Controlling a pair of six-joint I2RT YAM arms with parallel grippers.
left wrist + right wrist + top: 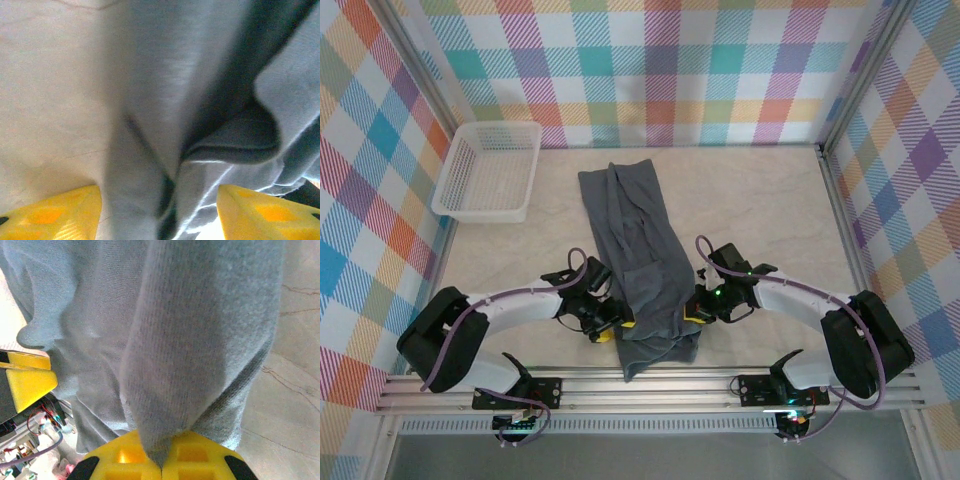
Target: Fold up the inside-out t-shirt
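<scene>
Dark grey t-shirt (640,250) lies bunched in a long strip down the middle of the marbled table (770,210), its near end crumpled between the two arms. Right gripper (695,312) at the shirt's right edge; in the wrist view its yellow fingers (125,455) are pressed together on a pinched ridge of fabric. Left gripper (613,328) at the shirt's left edge; its fingers (55,215) stand wide apart, folds of cloth lying between them, nothing clamped. White lattice basket (482,207) sits at the far left corner, well apart from the shirt.
</scene>
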